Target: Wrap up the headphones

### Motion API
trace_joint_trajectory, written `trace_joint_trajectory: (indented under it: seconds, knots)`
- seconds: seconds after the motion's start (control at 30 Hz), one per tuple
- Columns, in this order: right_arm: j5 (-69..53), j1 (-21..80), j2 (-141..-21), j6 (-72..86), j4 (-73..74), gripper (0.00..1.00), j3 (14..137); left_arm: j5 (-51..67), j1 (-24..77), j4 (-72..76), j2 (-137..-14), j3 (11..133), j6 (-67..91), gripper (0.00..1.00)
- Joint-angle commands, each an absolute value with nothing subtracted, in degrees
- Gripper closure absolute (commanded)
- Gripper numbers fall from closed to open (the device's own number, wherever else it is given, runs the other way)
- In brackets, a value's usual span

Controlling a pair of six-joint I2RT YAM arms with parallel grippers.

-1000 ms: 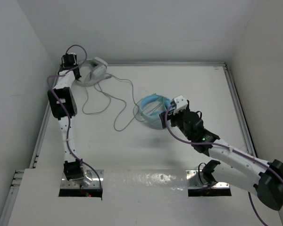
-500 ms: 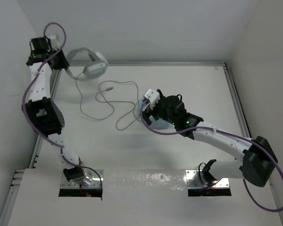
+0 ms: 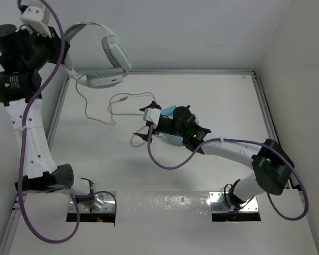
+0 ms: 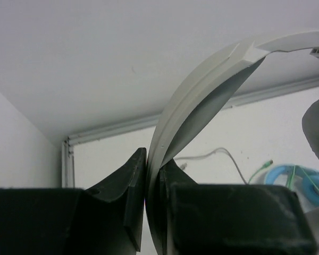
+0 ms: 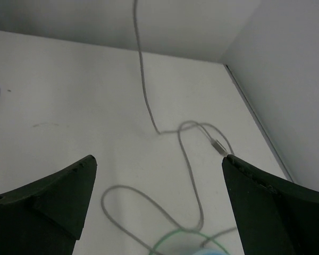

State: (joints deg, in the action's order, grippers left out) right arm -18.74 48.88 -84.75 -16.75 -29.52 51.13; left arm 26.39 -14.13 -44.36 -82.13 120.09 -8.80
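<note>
The white and light-grey headphones (image 3: pixel 109 64) hang in the air at the back left, clear of the table. My left gripper (image 3: pixel 61 42) is shut on their wide headband (image 4: pixel 202 85), which passes edge-on between the jaws of the left gripper (image 4: pixel 153 175). Their thin grey cable (image 3: pixel 87 109) drops to the table and lies in loose loops. My right gripper (image 3: pixel 147 120) hovers open, well above those loops. In the right wrist view the cable (image 5: pixel 189 175) and its plug (image 5: pixel 218 144) lie between the spread fingers of the right gripper (image 5: pixel 159 164), untouched.
Light blue headphones (image 3: pixel 169 111) with a thin green cable (image 5: pixel 175 241) lie mid-table, mostly hidden under my right arm. Metal rails (image 3: pixel 266 111) edge the table. White walls stand close at the back and on both sides.
My left arm has lifted the headphones from the back-left of the table high into the air, dragging the cable. The right arm has swung left over the cable loops, its jaws opening a little wider.
</note>
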Motion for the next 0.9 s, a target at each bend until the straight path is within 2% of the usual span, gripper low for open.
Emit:
trace_joint_trajectory:
  seconds: [0.0,0.07,0.23,0.33,0.53,0.57,0.6,0.67,0.7,0.73,0.87]
  knots:
    - [-28.3,51.7,-88.3,-16.6,-41.6,0.01,49.9,25.1,-10.1,-48.4,-85.6,120.8,-9.0,1.0]
    - [-29.9,52.3,-91.7,-14.1,-45.3,0.01,51.2,23.5,-8.0,-48.8,-85.5,120.9,-9.1,1.0]
    - [-28.0,52.4,-108.8,-5.4,-59.8,0.01,60.5,22.3,-3.1,-49.0,-86.0,122.3,-8.4,1.0]
    - [-24.4,51.9,-117.8,-0.7,-61.3,0.01,70.7,23.5,-2.9,-48.9,-86.0,123.0,-7.5,1.0]
    - [-20.4,50.8,-132.8,7.9,-63.1,0.03,83.1,27.1,-2.9,-50.2,-85.6,123.5,-6.9,1.0]
    - [-20.4,50.8,-134.3,9.2,-62.5,0.09,86.7,27.5,-3.0,-50.3,-85.6,123.6,-6.9,1.0]
    - [-20.4,50.6,-135.6,10.1,-61.5,0.35,88.3,27.6,-2.9,-50.4,-85.5,123.7,-7.2,1.0]
    - [-20.7,50.5,-138.2,12.7,-60.8,0.73,89.9,27.2,-2.9,-50.8,-85.4,123.8,-7.6,1.0]
    - [-20.5,50.2,-138.3,13.9,-61.7,0.9,89.1,26.9,-3.0,-50.9,-85.4,123.8,-8.0,1.0]
    - [-20.2,50.0,-137.9,16.1,-64.6,1.0,87.9,25.7,-2.9,-51.1,-85.4,123.8,-8.7,1.0]
    - [-20.7,47.2,-133.1,21.6,-76.1,1.0,73.6,21.7,-3.1,-50.2,-85.7,123.5,-10.0,1.0]
